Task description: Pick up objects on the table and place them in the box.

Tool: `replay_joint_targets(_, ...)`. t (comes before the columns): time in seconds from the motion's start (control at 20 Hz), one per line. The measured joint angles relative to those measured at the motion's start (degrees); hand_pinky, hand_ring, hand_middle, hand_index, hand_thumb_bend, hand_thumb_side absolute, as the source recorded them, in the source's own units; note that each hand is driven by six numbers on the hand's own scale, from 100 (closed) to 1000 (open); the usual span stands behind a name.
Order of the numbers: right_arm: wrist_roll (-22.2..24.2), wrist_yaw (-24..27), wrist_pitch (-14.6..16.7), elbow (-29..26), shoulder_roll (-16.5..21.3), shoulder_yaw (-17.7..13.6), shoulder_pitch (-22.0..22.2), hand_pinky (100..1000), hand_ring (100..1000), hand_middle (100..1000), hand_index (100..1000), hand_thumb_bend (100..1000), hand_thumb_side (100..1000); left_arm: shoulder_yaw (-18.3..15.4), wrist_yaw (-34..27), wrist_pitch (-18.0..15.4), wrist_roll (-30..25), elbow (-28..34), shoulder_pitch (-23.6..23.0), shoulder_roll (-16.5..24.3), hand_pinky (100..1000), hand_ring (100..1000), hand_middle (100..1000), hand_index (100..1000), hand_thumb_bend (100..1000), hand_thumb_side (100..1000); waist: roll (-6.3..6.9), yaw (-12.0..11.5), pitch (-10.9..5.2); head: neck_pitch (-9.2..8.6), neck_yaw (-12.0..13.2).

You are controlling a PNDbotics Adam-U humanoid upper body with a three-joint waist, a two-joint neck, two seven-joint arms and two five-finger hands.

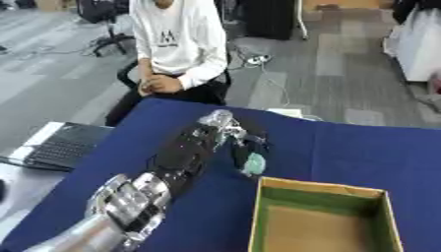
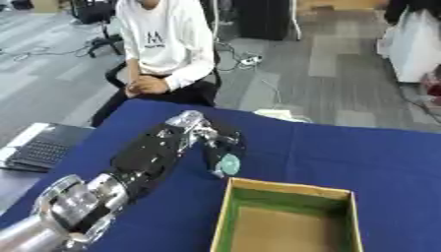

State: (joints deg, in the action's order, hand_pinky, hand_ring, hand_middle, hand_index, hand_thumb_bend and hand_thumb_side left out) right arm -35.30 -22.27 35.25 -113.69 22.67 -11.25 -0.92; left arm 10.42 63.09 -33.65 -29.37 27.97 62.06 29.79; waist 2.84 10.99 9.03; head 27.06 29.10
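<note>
Object: small pale green thing (image 1: 255, 164), shape hard to make out, resting on the blue-covered surface (image 1: 362, 147), close to the far-left corner of the box.

Box: open cardboard box (image 1: 379, 194) with a green inner lining, standing on the surface at the lower right; nothing can be seen lying inside it.

Left hand: black left hand (image 1: 231, 138) reaches in from the lower left, fingers curled downward around the pale green object, which shows between the fingertips.

Right hand: not visible in either view.

Stage: judged from how things lie, the object is not yet in the grasp and not yet over the box; closing the fingers on it is the step ahead.

Clearance risk: the object rests near the box wall, so a sideways move made too low could knock it against the rim and push the box or tip it.

Grip risk: only the fingertips appear to enclose the object, and much of it is hidden by the fingers; if the hold is shallow, it could slip out during the move and land on the surface outside the box.

Release risk: opening the fingers before the object is past the far wall would drop it beside the box.

Bystander: a person sits beyond the far edge, touching nothing.
</note>
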Motion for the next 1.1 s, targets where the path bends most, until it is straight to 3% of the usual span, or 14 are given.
replay_joint_targets(0.1,0.00,-0.04,0.00,0.00,0.00,0.00,0.01,156,270,283,407,100,1000,0.00,-0.13,0.35,-0.35,-0.02,0.08,0.00,550,677,879,891,659,278,-0.01,-0.06,0.00,0.13,0.16)
replay_joint_targets(0.15,0.00,-0.06,0.00,0.00,0.00,0.00,0.02,156,270,283,407,100,1000,0.00,-0.16,0.51,-0.51,-0.03,0.18,0.00,545,674,878,889,675,282,-0.01,-0.15,0.00,0.15,0.16)
replay_joint_targets(0.2,0.00,-0.08,0.00,0.00,-0.01,0.01,0.03,156,270,283,407,100,1000,0.00,-0.18,0.68,-0.68,-0.05,0.22,0.00,599,708,894,898,538,251,-0.02,-0.18,0.00,0.17,0.16)
replay_joint_targets(0.25,0.00,-0.10,0.00,0.00,-0.01,0.02,0.05,156,270,283,407,100,1000,0.00,-0.20,0.82,-0.82,-0.14,0.22,0.00,611,712,895,897,487,246,-0.04,-0.18,0.00,0.18,0.17)
replay_joint_targets(0.35,0.00,-0.13,0.00,0.00,-0.03,0.05,0.08,156,270,282,407,100,1000,-0.01,-0.31,1.09,-1.09,-0.19,0.23,0.00,617,715,895,897,464,240,-0.08,-0.22,0.00,0.19,0.17)
replay_joint_targets(0.4,0.00,-0.17,0.00,0.00,-0.04,0.10,0.12,156,270,282,407,100,1000,-0.01,-0.39,1.22,-1.22,-0.19,0.24,0.00,630,726,895,896,389,229,-0.09,-0.27,0.00,0.20,0.17)
replay_joint_targets(0.5,0.00,-0.32,0.00,0.00,-0.05,0.24,0.28,155,269,282,407,100,1000,-0.01,-0.43,1.42,-1.42,-0.19,0.29,0.01,625,727,891,891,323,223,-0.09,-0.39,0.00,0.21,0.17)
replay_joint_targets(0.7,0.00,-0.54,0.00,0.00,-0.05,0.33,0.45,155,269,282,407,100,1000,-0.01,-0.43,1.46,-1.46,-0.16,0.41,0.02,571,677,854,856,321,228,-0.09,-0.48,0.00,0.60,0.17)
replay_joint_targets(0.95,0.00,-0.58,0.00,0.00,-0.07,0.34,0.50,154,269,281,407,100,1000,-0.01,-0.37,1.41,-1.41,-0.18,0.65,0.03,575,633,834,834,346,230,-0.10,-0.52,0.00,0.64,0.18)
replay_joint_targets(1.1,0.00,-0.62,0.00,0.00,-0.08,0.36,0.54,153,268,280,407,100,1000,0.01,-0.01,1.43,-1.43,-0.40,0.68,0.03,562,576,796,832,508,238,-0.10,-0.62,0.00,0.71,0.18)
